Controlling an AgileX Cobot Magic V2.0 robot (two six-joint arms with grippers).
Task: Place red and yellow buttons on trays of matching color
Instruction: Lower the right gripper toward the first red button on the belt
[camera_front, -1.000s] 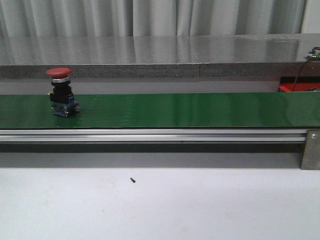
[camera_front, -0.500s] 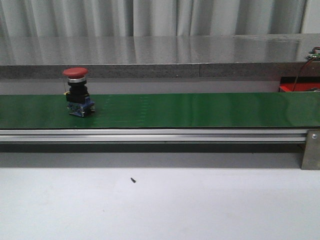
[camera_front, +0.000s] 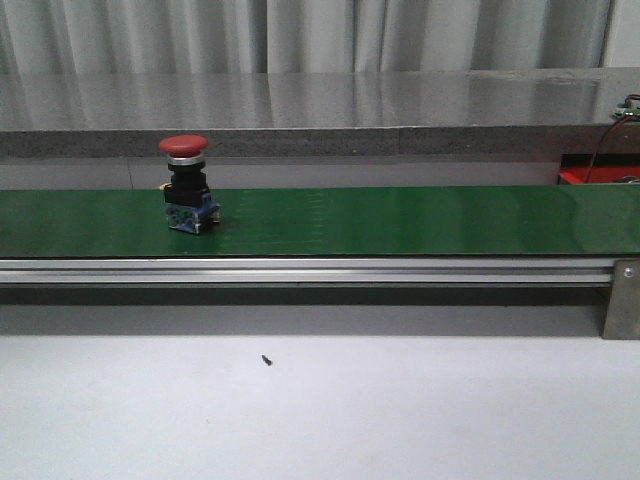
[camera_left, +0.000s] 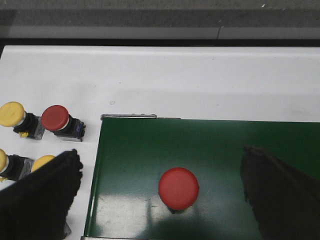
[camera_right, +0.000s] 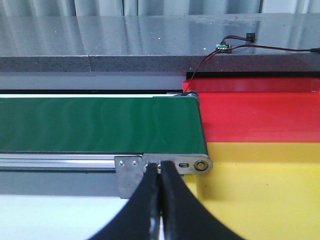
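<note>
A red button with a black body and blue base stands upright on a green conveyor belt, toward the belt's left end in the front view. No tool shows in that view.

Seen from above by the left wrist camera, the red button sits on the belt between the two dark fingers of the left tool, which is spread wide and grasps nothing; neither finger touches the button. Off the belt's end, on the white counter, more buttons wait: a second red button standing beside a yellow button, and two other yellow ones partly hidden behind the tool's finger.

The right tool is clenched, fingers pressed together and empty. Just past it lie the belt's right end, a red tray and, nearer, a yellow tray.
</note>
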